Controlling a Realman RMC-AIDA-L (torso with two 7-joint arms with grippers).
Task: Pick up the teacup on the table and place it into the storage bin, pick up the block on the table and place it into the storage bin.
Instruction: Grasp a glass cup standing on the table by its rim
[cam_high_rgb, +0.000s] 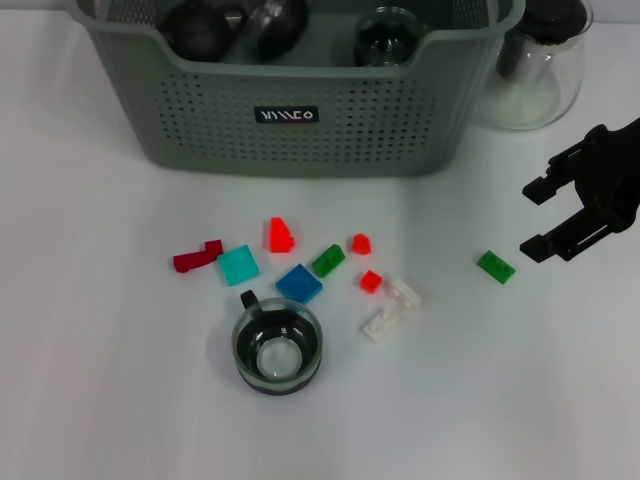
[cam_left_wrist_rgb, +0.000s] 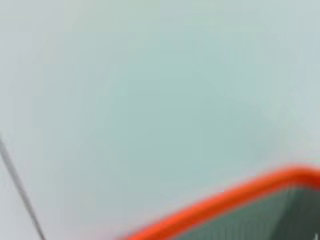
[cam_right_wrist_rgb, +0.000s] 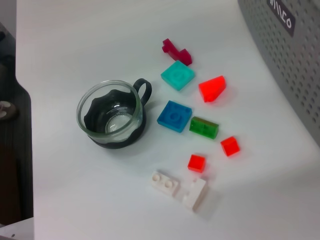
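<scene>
The teacup (cam_high_rgb: 277, 346) (cam_right_wrist_rgb: 112, 115), clear glass in a black holder with a handle, stands upright on the white table. Several small blocks lie beyond it: a blue one (cam_high_rgb: 299, 283) (cam_right_wrist_rgb: 174, 115), a cyan one (cam_high_rgb: 238, 265) (cam_right_wrist_rgb: 177, 76), red ones (cam_high_rgb: 279, 235) (cam_right_wrist_rgb: 212, 89), a green one (cam_high_rgb: 328, 260) and white ones (cam_high_rgb: 391, 308) (cam_right_wrist_rgb: 179, 187). One green block (cam_high_rgb: 495, 266) lies apart, at the right. My right gripper (cam_high_rgb: 537, 218) hovers open and empty just right of that block. The grey-green storage bin (cam_high_rgb: 290, 120) (cam_right_wrist_rgb: 280, 50) stands at the back. My left gripper is out of view.
Dark round objects and glassware lie inside the bin. A clear glass pitcher (cam_high_rgb: 535, 70) stands right of the bin, behind my right gripper. The left wrist view shows only a pale blurred surface and an orange edge (cam_left_wrist_rgb: 225, 205). The table's edge (cam_right_wrist_rgb: 25, 150) shows beside the teacup.
</scene>
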